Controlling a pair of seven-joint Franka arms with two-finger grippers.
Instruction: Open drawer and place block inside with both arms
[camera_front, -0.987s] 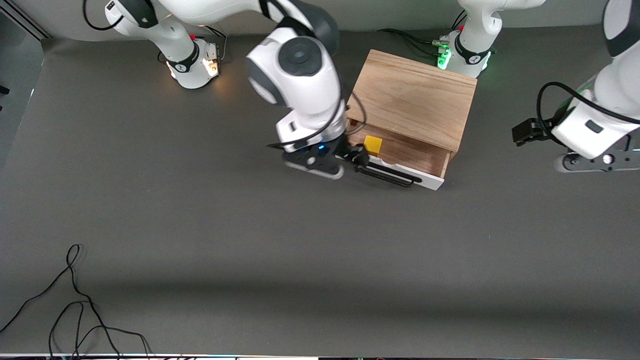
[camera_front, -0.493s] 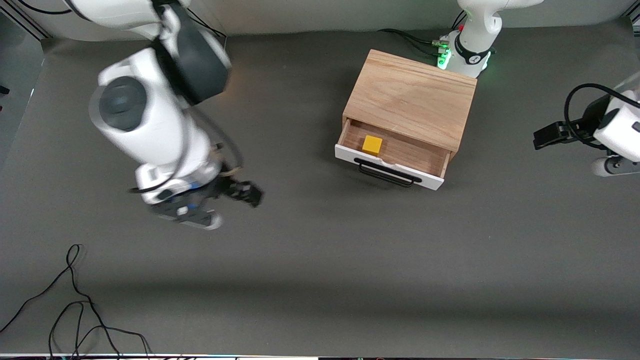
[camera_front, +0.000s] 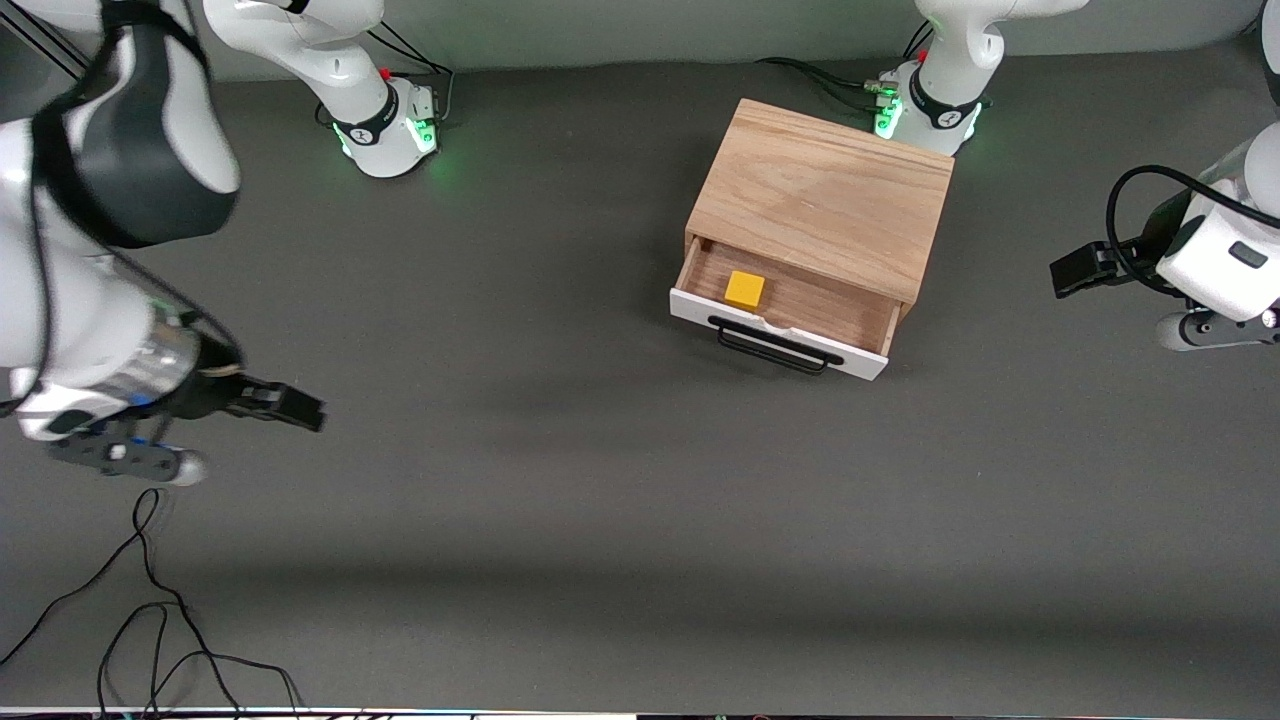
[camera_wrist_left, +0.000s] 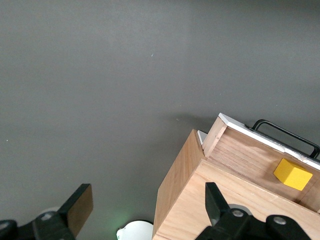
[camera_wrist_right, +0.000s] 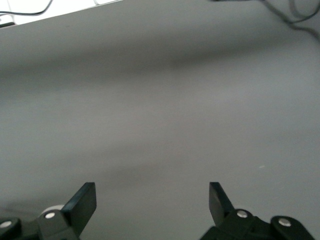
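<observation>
The wooden cabinet stands near the left arm's base. Its white-fronted drawer with the black bar handle is pulled open. The yellow block lies inside the drawer on the wood floor, at the end toward the right arm. My right gripper is open and empty over bare table at the right arm's end. My left gripper is open and empty, beside the cabinet toward the left arm's end. The left wrist view shows its gripper, the cabinet and the block. The right wrist view shows its gripper over grey table.
Loose black cables lie on the table near the front camera at the right arm's end. The right arm's base and the left arm's base stand along the table's edge farthest from the front camera.
My right arm has swung from the drawer's front away toward its own end of the table, gripper empty. The block stays in the open drawer. My left gripper has shifted slightly.
</observation>
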